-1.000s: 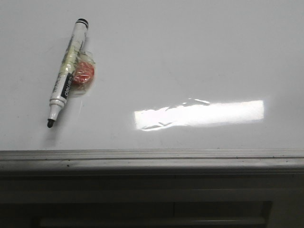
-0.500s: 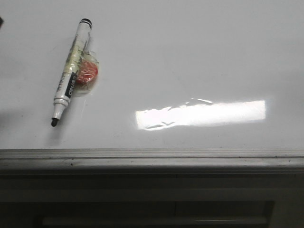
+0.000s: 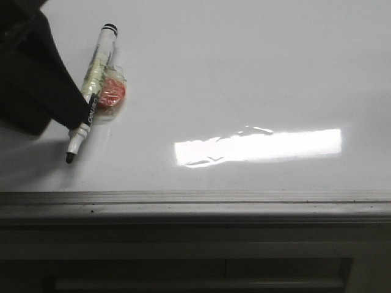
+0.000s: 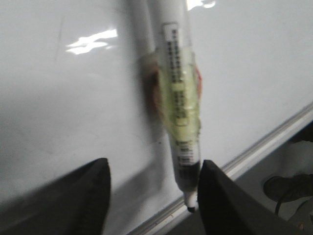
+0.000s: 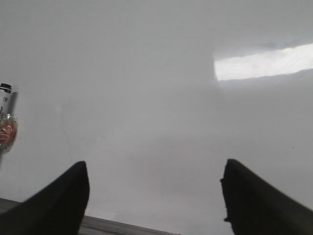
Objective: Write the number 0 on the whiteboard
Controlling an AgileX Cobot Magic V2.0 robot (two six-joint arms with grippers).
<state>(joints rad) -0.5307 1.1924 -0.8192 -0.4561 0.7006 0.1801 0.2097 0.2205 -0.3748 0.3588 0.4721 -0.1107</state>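
Note:
A white marker [image 3: 95,79] with a black tip lies uncapped on the whiteboard [image 3: 244,73] at the left, a red lump taped to its side [image 3: 111,94]. No drawn number 0 shows on the board. My left gripper [image 4: 154,188] is open; the marker [image 4: 178,117] lies between its fingers, close against one finger [image 4: 220,196]. In the front view the left arm is a dark mass [image 3: 33,73] over the marker's left side. My right gripper [image 5: 154,188] is open and empty above bare board; the marker's end shows at its view's edge [image 5: 6,105].
A bright rectangular light glare [image 3: 256,146] lies on the board right of centre. The board's grey metal frame edge [image 3: 195,204] runs along the front, with a dark drop below it.
The left arm has come into the front view from the upper left and now covers the board beside the marker. The marker has not moved in the last half second.

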